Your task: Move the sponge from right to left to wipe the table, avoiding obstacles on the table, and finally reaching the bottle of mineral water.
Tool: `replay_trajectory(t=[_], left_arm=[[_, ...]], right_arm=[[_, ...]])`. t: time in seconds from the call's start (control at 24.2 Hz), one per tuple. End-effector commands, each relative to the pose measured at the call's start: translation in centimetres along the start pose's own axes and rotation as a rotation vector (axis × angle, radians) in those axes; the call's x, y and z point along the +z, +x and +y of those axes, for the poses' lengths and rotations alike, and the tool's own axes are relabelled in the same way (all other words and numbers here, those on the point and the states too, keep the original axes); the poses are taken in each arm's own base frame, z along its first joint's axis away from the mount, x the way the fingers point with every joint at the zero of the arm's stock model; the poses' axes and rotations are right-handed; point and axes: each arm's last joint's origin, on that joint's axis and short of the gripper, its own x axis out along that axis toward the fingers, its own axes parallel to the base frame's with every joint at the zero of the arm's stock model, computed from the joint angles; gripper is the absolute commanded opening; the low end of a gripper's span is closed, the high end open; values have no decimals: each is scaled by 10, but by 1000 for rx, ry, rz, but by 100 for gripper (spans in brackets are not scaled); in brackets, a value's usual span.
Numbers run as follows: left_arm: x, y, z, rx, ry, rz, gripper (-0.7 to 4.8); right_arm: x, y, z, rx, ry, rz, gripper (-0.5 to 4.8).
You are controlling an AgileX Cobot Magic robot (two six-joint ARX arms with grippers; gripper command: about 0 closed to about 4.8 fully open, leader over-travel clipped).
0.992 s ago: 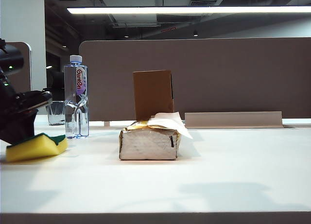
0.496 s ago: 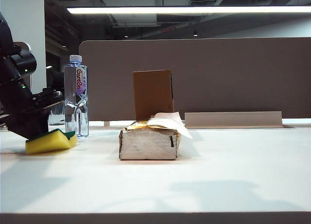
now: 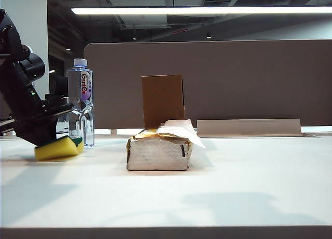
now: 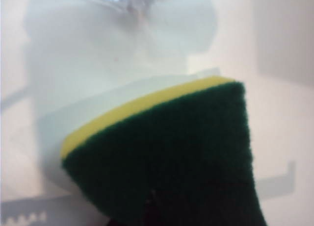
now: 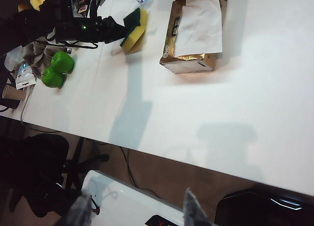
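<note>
The sponge (image 3: 58, 148), yellow foam under a dark green scouring layer (image 4: 171, 162), is held clamped in the left gripper (image 3: 49, 140), its jaws closed tight on the near end. The free end is pressed on the table (image 3: 207, 192), just ahead of the gripper and just short of the bottle of mineral water (image 3: 81, 102). The block is judged light, soft and compressible; a grip across its thickness suits it. The tissue pack (image 3: 160, 152) and cardboard box (image 3: 163, 100) lie well beyond. The right gripper (image 5: 135, 211) hangs open and empty, far off, off the table edge.
</note>
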Motion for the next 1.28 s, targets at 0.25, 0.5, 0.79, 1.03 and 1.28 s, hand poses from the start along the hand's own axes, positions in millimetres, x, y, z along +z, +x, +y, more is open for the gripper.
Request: replay_trajectory(t=[0.25,0.5,0.79,1.03,1.28], left_arm=[[-1,0,3,44,-6,10,125],[0,-6,0,26,-3,1,162],[5,-20,-4,26,11,-36,187],[6,-29,-8,-11,18,-58,205],[8,-39,-11,-10,23,-72,283]], right_arm=[[1,-1,1,12,-10,-9,242],[1,-1,1,12,-9,-8,242],[-1,-1,1,10,-4,-2,242],[-1,-1,1,9,0,2,242],[-1,-1,1,9,0,2,242]])
